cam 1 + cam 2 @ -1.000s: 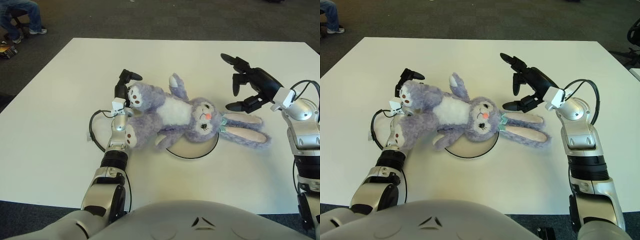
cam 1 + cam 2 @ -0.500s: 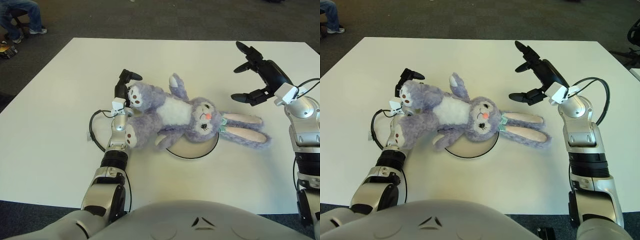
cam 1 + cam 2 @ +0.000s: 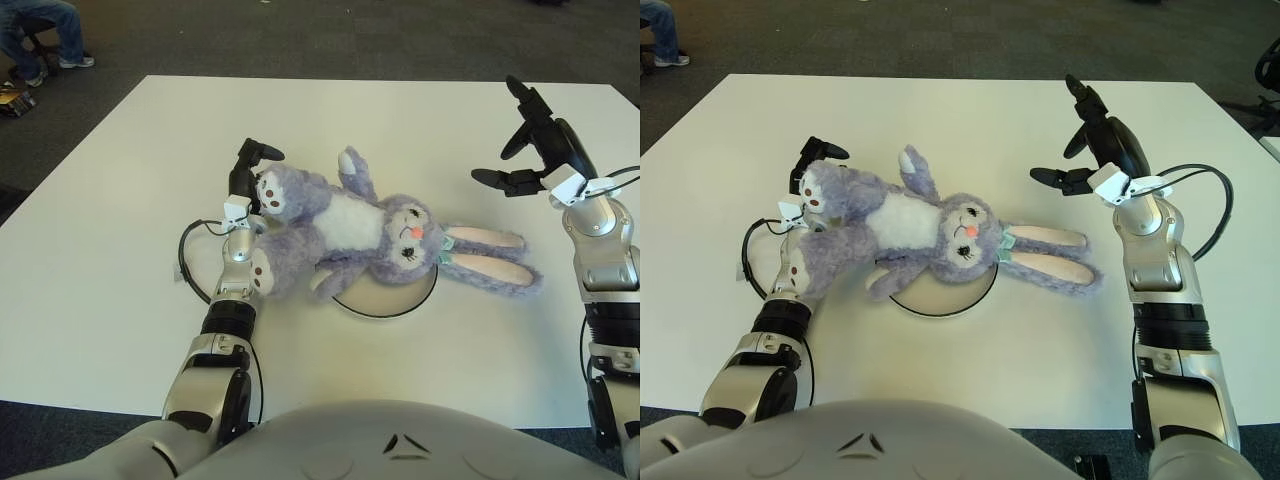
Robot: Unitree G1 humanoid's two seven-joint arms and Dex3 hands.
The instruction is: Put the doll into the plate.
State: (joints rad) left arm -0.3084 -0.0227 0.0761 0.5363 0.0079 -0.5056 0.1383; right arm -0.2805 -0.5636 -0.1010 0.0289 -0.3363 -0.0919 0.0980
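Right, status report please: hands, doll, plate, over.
Right hand open, raised clear of the doll. Left hand beside its feet. Doll lies across the plate, ears and legs overhanging. Nothing in the way.

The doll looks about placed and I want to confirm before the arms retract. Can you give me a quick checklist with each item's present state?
1. Purple bunny doll over the plate: partly; its head and one arm cover the plate, legs and ears lie on the white table. Not ok.
2. Right hand free of the doll: fingers spread, raised, right of the ears. Ok.
3. Left hand free of the doll: it shows among the doll's feet; whether it grips cannot be told.
4. Plate flat on the table: only its front rim shows. Cannot tell.
5. Doll away from the table edges: ok.
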